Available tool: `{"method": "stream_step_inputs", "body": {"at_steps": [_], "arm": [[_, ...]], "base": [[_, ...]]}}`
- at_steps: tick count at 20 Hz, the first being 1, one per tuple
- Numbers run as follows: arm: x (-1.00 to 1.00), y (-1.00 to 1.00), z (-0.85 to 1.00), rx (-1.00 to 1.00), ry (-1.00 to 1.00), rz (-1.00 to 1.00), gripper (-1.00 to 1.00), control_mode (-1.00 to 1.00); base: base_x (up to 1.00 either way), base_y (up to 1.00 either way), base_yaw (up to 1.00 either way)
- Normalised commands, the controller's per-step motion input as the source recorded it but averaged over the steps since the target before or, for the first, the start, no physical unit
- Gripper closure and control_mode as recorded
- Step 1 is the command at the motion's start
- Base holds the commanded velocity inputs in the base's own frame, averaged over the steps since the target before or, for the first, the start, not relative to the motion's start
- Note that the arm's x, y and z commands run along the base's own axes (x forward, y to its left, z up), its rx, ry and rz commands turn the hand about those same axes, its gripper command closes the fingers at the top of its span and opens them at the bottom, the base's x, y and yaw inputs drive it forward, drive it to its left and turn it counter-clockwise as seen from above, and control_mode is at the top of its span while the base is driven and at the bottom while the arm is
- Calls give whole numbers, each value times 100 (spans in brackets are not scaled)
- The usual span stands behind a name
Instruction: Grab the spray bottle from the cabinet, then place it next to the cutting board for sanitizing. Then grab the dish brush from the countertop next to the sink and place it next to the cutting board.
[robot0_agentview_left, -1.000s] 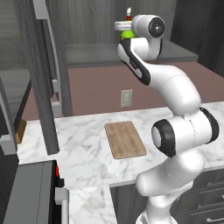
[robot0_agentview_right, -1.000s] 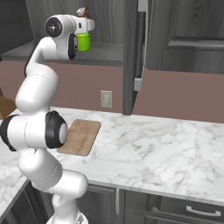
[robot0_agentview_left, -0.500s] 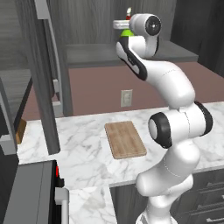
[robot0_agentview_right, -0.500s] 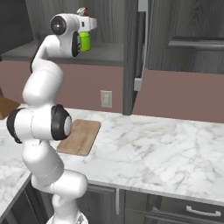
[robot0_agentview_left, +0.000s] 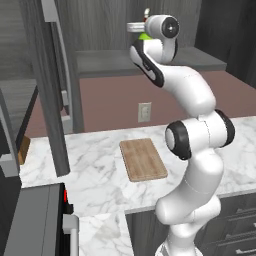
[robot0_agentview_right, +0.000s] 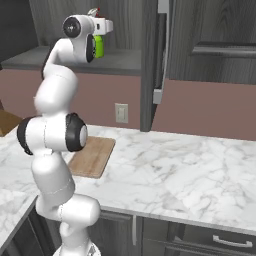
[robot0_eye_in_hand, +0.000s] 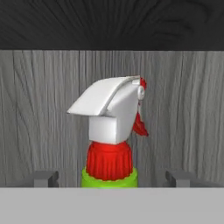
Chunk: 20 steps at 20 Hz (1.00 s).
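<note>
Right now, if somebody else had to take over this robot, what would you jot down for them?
Gripper: up at the cabinet shelf, fingers either side of the small green spray bottle with the red-and-white nozzle; whether it grips yet, I cannot tell.
Spray bottle: upright, up at the grey shelf of the tall dark wood-grain cabinet.
Light-brown wooden cutting board: flat on the white marble countertop, nothing beside it.
Done: reach to the bottle.
Left: carry the bottle beside the board, then fetch the dish brush.
</note>
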Motion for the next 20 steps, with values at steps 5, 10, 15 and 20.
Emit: {"method": "stream_step_inputs", "body": {"at_steps": [5,10,15,20], "arm": [[5,14,0,0,1,0,100,-100],[-48,20,0,7,-1,-10,100,-100],[-37,26,-1,17,0,-20,100,-100],[-55,49,0,17,0,-28,100,-100]], "base": [[0,0,0],[0,0,0],[0,0,0],[0,0,0]]}}
